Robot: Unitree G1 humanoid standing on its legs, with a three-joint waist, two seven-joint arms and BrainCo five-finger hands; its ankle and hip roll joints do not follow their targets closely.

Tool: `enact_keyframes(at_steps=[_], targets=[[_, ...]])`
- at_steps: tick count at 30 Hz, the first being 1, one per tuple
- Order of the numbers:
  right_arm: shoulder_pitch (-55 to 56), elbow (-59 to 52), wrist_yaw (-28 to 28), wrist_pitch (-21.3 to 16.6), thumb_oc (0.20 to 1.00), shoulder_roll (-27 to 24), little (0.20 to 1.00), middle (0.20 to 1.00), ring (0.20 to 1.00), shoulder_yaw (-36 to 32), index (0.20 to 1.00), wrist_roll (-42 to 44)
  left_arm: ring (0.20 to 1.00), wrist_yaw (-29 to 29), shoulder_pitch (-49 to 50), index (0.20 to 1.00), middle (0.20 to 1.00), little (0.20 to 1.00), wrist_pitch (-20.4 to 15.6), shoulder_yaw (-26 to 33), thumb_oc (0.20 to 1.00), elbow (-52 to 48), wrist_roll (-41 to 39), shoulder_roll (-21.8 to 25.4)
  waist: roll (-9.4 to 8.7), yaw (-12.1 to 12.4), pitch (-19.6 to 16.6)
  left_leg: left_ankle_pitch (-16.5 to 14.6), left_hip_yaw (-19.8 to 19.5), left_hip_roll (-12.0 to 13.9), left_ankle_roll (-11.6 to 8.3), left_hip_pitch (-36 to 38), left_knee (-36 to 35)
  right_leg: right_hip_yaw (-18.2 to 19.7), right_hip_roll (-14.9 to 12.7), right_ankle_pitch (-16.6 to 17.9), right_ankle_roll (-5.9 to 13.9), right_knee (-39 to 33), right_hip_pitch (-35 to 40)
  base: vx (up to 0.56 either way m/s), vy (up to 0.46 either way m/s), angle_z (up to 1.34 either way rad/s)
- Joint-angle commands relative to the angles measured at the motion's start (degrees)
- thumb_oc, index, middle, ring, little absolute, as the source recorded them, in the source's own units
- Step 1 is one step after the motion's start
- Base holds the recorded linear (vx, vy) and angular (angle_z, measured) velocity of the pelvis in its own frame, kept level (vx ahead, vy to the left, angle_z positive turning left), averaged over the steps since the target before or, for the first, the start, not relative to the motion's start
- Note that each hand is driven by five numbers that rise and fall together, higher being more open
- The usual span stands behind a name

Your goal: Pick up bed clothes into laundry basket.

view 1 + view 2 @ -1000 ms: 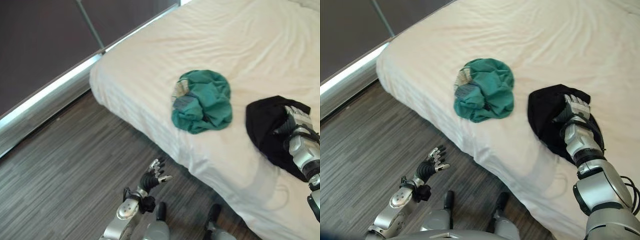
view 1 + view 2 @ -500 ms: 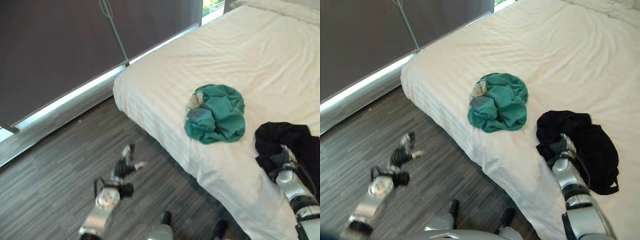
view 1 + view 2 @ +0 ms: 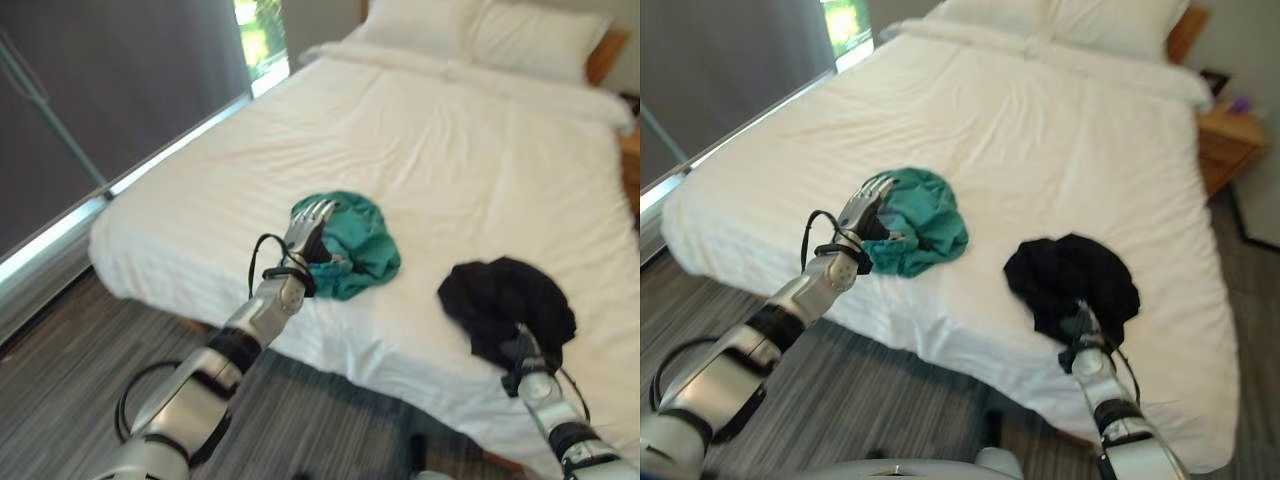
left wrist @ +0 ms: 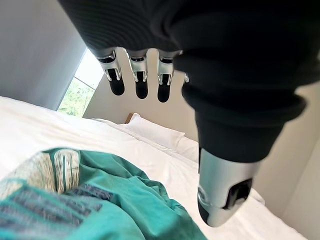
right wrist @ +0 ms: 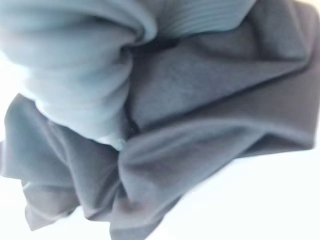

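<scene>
A crumpled green garment (image 3: 360, 250) lies near the front edge of the white bed (image 3: 450, 140). My left hand (image 3: 310, 222) hovers just above its left part, fingers (image 4: 137, 75) straight and open, thumb (image 4: 222, 190) apart, nothing held. The green cloth (image 4: 95, 200) shows right below that hand. A black garment (image 3: 505, 295) lies bunched to the right on the bed. My right hand (image 3: 520, 352) is at its near edge, buried in the black cloth (image 5: 200, 125).
Two white pillows (image 3: 490, 30) lie at the head of the bed. A wooden nightstand (image 3: 1230, 135) stands at the far right. A dark curtain (image 3: 90, 90) and a window line the left side, with dark wood floor (image 3: 880, 400) before the bed.
The camera has swung up toward the head of the bed. My left arm has risen from beside the floor to above the green garment. My right hand stays at the black garment.
</scene>
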Motion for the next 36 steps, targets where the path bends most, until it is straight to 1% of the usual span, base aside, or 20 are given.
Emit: enact_keyframes(at_steps=[1,5,6,8,10,11,15,17,19,20,21,24,27,29,30,31,32,34,35,36], targets=[[12.08,16.14,2.13,10.98,0.200,-2.69,0.200,0.200,0.200,2.74,0.200,3.55,1.000,3.21,-10.19,1.000,1.000,1.000,3.74,3.85,1.000,12.87,6.22,0.96,5.97,-2.10,5.76,5.71,1.35,5.99,-4.46,-6.53,-0.93,-0.23,-4.85,-5.84,6.68,1.22,8.20,0.00,0.212,-0.30],[10.43,14.29,2.46,10.46,0.200,-1.50,0.200,0.200,0.200,4.97,0.200,4.33,1.000,2.93,-13.02,1.000,1.000,1.000,4.17,2.29,1.000,16.36,6.92,2.19,4.65,-2.39,6.93,4.73,4.16,4.72,-3.49,-5.64,-0.93,0.22,-5.66,-2.39,6.68,2.30,5.61,-0.04,0.204,-0.59],[9.16,13.84,2.71,10.51,0.200,-1.17,0.200,0.200,0.200,6.05,0.200,4.38,1.000,2.29,-13.04,1.000,1.000,1.000,4.44,1.86,1.000,16.56,7.24,3.07,4.33,-1.90,7.68,4.46,5.56,4.90,-3.14,-5.41,-0.93,-1.98,-6.17,-1.42,6.68,3.82,3.86,-0.08,0.155,-0.37],[7.67,13.44,2.76,10.57,0.200,-0.92,0.200,0.200,0.200,7.68,0.200,2.61,1.000,0.46,-12.65,1.000,1.000,1.000,5.35,0.92,1.000,17.25,10.00,4.58,3.98,-0.06,8.31,3.34,8.47,4.85,-2.51,-5.14,-0.93,-11.03,-8.24,-1.01,6.68,5.81,2.61,-0.07,0.180,-0.74],[5.44,11.99,2.54,10.47,0.200,-1.41,0.200,0.200,0.200,9.31,0.200,1.00,1.000,-1.59,-13.05,1.000,1.000,1.000,6.29,-0.57,1.000,17.85,13.65,5.56,3.19,-0.52,9.56,3.36,10.06,4.89,-2.18,-4.27,-0.93,-12.79,-8.51,1.75,6.68,6.50,1.22,-0.05,0.123,-0.97],[3.24,9.84,2.55,10.26,0.200,-2.59,0.200,0.200,0.200,9.62,0.200,0.47,0.200,-5.79,-11.44,0.200,0.200,0.200,5.98,-3.12,0.200,20.96,18.29,6.51,2.72,-0.58,10.73,3.22,11.24,5.05,-1.97,-4.08,-0.93,-12.74,-8.69,3.76,6.68,5.55,0.71,-0.10,0.125,-0.39],[1.61,6.49,1.95,9.66,0.200,-4.66,0.200,0.200,0.200,7.20,0.200,1.91,0.200,-8.95,-6.97,0.200,0.200,0.200,5.46,-2.67,0.200,22.50,21.15,8.81,2.37,-0.98,11.93,3.15,12.80,5.05,-2.11,-4.75,-0.93,-12.84,-9.52,7.15,6.68,3.96,-0.47,-0.11,0.056,-0.36],[1.73,3.50,1.76,9.19,0.200,-7.14,0.200,0.200,0.200,5.37,0.200,2.97,0.200,-11.01,-2.50,0.200,0.200,0.200,5.06,-1.59,0.200,22.74,22.86,9.98,2.74,-1.69,11.81,3.31,13.66,5.33,-1.71,-5.57,-0.93,-11.85,-8.50,5.68,6.68,3.92,-1.26,-0.09,0.116,-0.75],[2.50,-1.23,1.37,8.31,0.200,-10.70,0.200,0.200,0.200,3.39,0.200,3.48,0.200,-12.22,1.00,0.200,0.200,0.200,5.03,0.47,0.200,21.56,21.96,10.94,2.90,-2.21,12.05,3.26,14.90,4.87,-0.58,-6.02,-0.93,-10.11,-6.49,2.17,6.68,5.24,-1.19,-0.14,0.247,-0.76],[3.75,-6.84,0.82,7.49,0.200,-14.50,0.200,0.200,0.200,0.93,0.200,3.28,0.200,-13.73,4.96,0.200,0.200,0.200,4.24,3.19,0.200,21.04,19.91,12.40,3.03,-2.05,11.83,2.83,17.17,4.75,0.55,-6.30,-0.93,-10.23,-4.82,-2.16,6.68,7.13,-0.52,-0.16,0.251,-0.71],[3.78,-6.87,0.82,7.50,0.200,-14.51,0.200,0.200,0.200,0.91,0.200,3.28,0.200,-13.73,4.98,0.200,0.200,0.200,4.25,3.19,0.200,21.03,19.91,12.38,3.04,-2.00,11.81,2.83,17.21,4.76,0.54,-6.30,-0.93,-10.19,-4.82,-2.17,6.68,7.16,-0.57,-0.22,0.305,-1.01],[6.77,-14.44,0.90,6.16,0.200,-17.44,0.200,0.200,0.200,-1.58,0.200,2.53,0.200,-14.33,9.71,0.200,0.200,0.200,3.25,7.86,0.200,19.26,16.51,16.67,2.78,-0.97,10.97,3.97,21.87,5.25,1.45,-7.63,-0.93,-13.61,-3.26,-5.67,5.90,10.40,0.68,-0.13,0.130,-2.03],[6.89,-19.71,-0.35,5.12,0.200,-19.95,0.200,0.200,0.200,-3.38,0.200,1.04,0.200,-12.13,10.40,0.200,0.200,0.200,0.71,14.04,0.200,10.30,5.61,21.65,2.92,1.47,9.82,4.52,26.07,6.90,1.68,-8.29,-0.93,-19.88,-3.18,-8.38,5.91,16.22,3.89,-0.07,0.037,-1.27],[6.90,-19.88,-0.33,5.20,0.200,-19.93,0.200,0.200,0.200,-3.36,0.200,0.98,0.200,-12.34,10.82,0.200,0.200,0.200,0.85,14.31,0.200,9.67,5.41,21.97,2.87,1.47,9.91,4.49,26.19,6.90,1.67,-8.18,-0.93,-19.74,-3.24,-8.51,5.91,16.48,3.80,-0.07,0.001,-0.76],[5.90,-24.42,-1.95,4.91,0.200,-21.22,0.200,0.200,0.200,-5.53,0.200,-0.45,0.200,-8.97,10.61,0.200,0.200,0.200,-1.11,20.04,0.200,-6.65,-3.82,23.89,2.92,4.49,9.35,5.40,28.93,7.39,2.28,-8.79,-0.93,-25.37,-4.62,-8.31,5.91,18.84,7.41,-0.10,-0.001,-0.43],[5.99,-24.65,-1.94,5.02,0.200,-21.27,0.200,0.200,0.200,-5.66,0.200,-0.55,0.200,-9.12,11.08,0.200,0.200,0.200,-0.84,20.37,0.200,-7.42,-4.04,24.06,2.96,4.54,9.50,5.36,29.01,7.35,2.31,-8.67,-0.93,-25.29,-4.67,-8.28,5.93,18.87,7.45,-0.19,-0.058,-0.60],[1.10,-29.16,-2.52,6.05,0.200,-22.14,0.200,0.200,0.200,-3.03,0.200,-3.36,0.200,-7.57,6.21,0.200,0.200,0.200,-2.18,20.77,0.200,-18.81,-10.08,19.87,2.87,7.19,8.41,6.21,30.45,7.76,2.73,-9.53,-0.93,-28.63,-6.09,-7.19,6.21,19.38,10.17,-0.09,-0.051,-0.72],[0.33,-35.12,-2.41,7.99,0.200,-22.43,0.200,0.200,0.200,-4.39,0.200,-8.12,0.200,-4.70,8.31,0.200,0.200,0.200,-3.19,25.15,0.200,-30.88,-15.43,16.50,2.75,9.47,8.24,6.70,32.40,8.34,2.94,-9.82,-0.93,-30.48,-8.22,-4.61,6.68,19.83,11.90,-0.14,-0.082,-0.86],[0.53,-35.31,-2.36,8.09,0.200,-22.51,0.200,0.200,0.200,-4.45,0.200,-8.17,0.200,-4.78,8.61,0.200,0.200,0.200,-3.00,25.30,0.200,-31.24,-15.41,16.43,2.85,9.57,8.19,6.67,32.51,8.35,2.95,-9.75,-0.93,-30.37,-8.21,-4.55,6.68,19.80,11.89,-0.19,-0.151,-1.00],[-2.58,-39.40,-3.91,9.34,0.200,-22.90,0.200,0.200,0.200,-5.08,0.200,-10.63,0.200,-3.68,7.10,0.200,0.200,0.200,-4.90,25.00,0.200,-37.22,-21.10,9.80,2.07,10.06,7.12,7.55,34.08,9.16,3.03,-10.45,-0.75,-31.00,-9.23,-2.17,6.68,18.81,13.79,-0.10,-0.089,-0.99]])
